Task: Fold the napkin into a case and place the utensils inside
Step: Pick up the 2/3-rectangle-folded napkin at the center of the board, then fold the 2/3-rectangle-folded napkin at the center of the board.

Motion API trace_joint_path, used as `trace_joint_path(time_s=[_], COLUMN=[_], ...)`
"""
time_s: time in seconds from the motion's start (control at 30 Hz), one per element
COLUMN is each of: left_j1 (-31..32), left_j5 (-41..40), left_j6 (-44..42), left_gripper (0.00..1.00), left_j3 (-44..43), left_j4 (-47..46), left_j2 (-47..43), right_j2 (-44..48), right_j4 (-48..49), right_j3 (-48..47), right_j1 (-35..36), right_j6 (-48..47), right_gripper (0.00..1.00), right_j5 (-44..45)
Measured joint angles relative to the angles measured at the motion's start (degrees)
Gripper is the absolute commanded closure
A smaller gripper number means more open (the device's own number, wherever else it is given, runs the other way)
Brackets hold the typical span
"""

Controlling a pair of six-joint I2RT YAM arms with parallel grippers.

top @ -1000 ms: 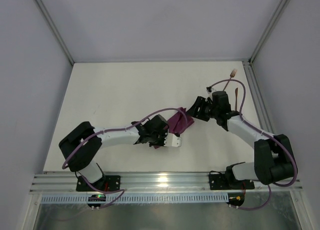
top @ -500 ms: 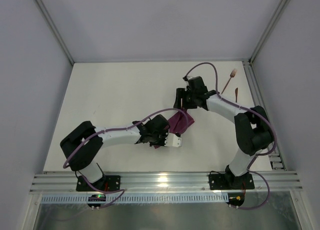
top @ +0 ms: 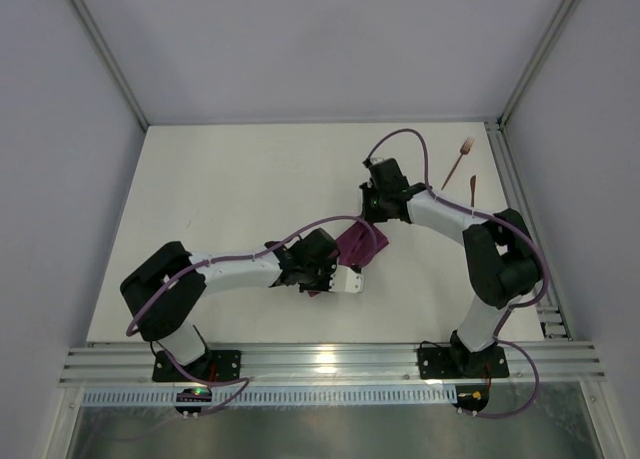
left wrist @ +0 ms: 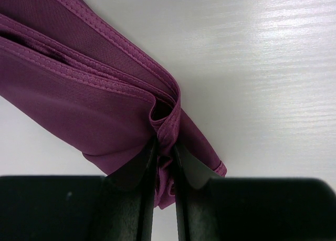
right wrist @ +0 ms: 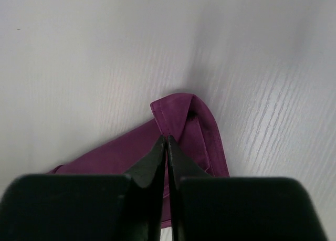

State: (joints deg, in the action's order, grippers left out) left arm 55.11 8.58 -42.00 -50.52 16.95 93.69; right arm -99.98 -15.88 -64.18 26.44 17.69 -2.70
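On the left, no change from a second ago: same low reach of the left arm (top: 230, 271), same tight pinch by the left gripper (left wrist: 164, 149) on a bunched fold at the near-left end of the napkin (top: 360, 244), black fingers (left wrist: 134, 173) pressed onto the cloth from both sides. Near the middle of the white table (top: 220, 199), same spot and same crumpled outline for the napkin, folded over in several hemmed layers.

To its right, the big difference. A second ago: parked just right of the cloth, elbow low beside the right rail (top: 520, 209). Half a second ago: swung round to the far side, jaws spread above the cloth. Now: down on the far-right tip, right gripper (right wrist: 166, 141) pressed together and nipping the hem there, fingertips (right wrist: 149, 165) closed on the turned-over corner in the right wrist view.

Far right, near the rail: fork (top: 456, 166) and knife (top: 472, 187) unmoved, well apart from the napkin.

Long axis of the napkin: diagonal, from near-left under the left gripper to far-right under the right gripper, a pinch at each end. Fork: slanted, pale tines toward the far-right corner, handle toward the near-left. Knife: just beside it on the right, nearly in line with the rail; impossible to tell blade from handle.
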Motion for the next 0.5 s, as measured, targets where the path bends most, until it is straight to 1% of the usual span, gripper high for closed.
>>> trace_joint_path(time_s=[0.03,0.33,0.5], left_j1=[0.00,0.00,0.00], left_j5=[0.00,-0.02,-0.07], left_j6=[0.02,0.90,1.09], left_gripper=[0.81,0.81,0.79], left_j3=[0.00,0.09,0.24], left_j4=[0.00,0.02,0.07], left_j2=[-0.02,-0.22,-0.39], right_j2=[0.00,1.22,5.44], right_j4=[0.20,1.97,3.76], right_j3=[0.20,3.19,6.51], right_j1=[0.00,-0.02,-0.07], right_j6=[0.09,0.55,1.70], right_gripper=[0.97,0.97,0.97], right_j5=[0.04,-0.66,-1.66])
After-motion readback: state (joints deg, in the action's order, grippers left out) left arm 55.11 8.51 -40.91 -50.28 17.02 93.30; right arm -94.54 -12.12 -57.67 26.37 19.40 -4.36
